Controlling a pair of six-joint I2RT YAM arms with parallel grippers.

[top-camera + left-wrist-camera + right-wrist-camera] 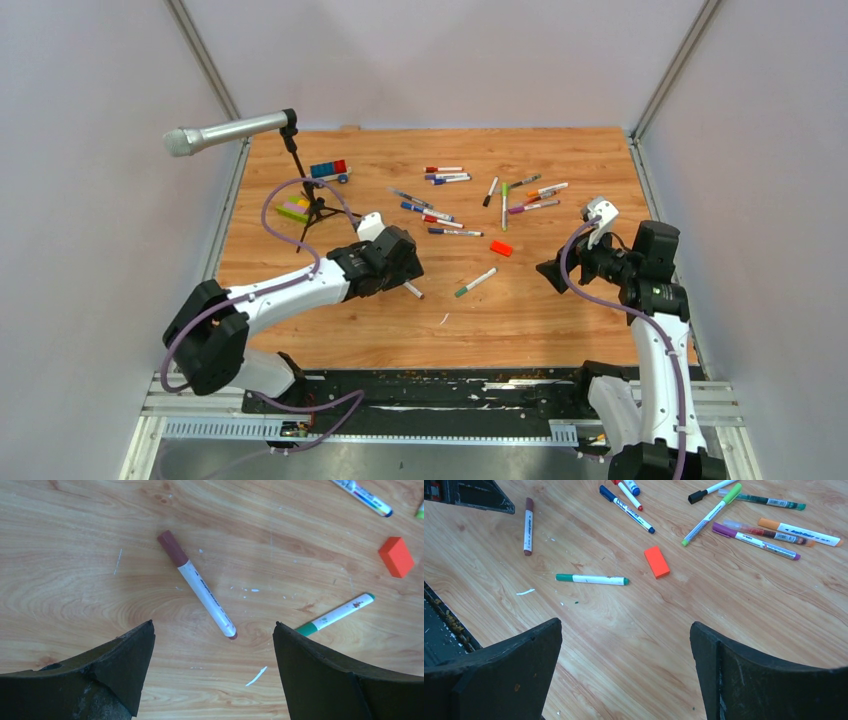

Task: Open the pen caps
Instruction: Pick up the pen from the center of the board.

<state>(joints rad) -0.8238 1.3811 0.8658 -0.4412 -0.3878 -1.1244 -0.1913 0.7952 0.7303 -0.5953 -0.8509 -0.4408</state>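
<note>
1. The left arm (pixel 290 290) reaches from its base at the lower left of the top view toward the middle, with its wrist tipped down over the desk (pixel 560 320). The left fingers (pixel 120 665) stand wide apart and hold nothing.
2. The right arm (pixel 655 300) rises from the lower right, folds at the elbow and turns its wrist toward frame centre. The right fingers (pixel 509 665) are also spread wide and empty, over bare wood.
3. The brown pen (pixel 202 587) lies flat just ahead of the gap between the left fingers. Its long axis runs from upper left to lower right in the left wrist view, with the brown cap (pixel 172 547) on the upper-left end.
4. The green pen (pixel 476 282) lies alone between the two arms, running diagonally from lower left to upper right in the top view. Its green cap (pixel 564 577) is on the lower-left end.
5. An orange-red block (pixel 501 248) lies just beyond the green pen.
6. The other pens (pixel 470 190) are scattered across the upper centre and point in various directions.
7. Open wood fills the lower centre. Toy bricks (pixel 329 171) and a microphone (pixel 225 132) on a tripod crowd the upper left.
</note>
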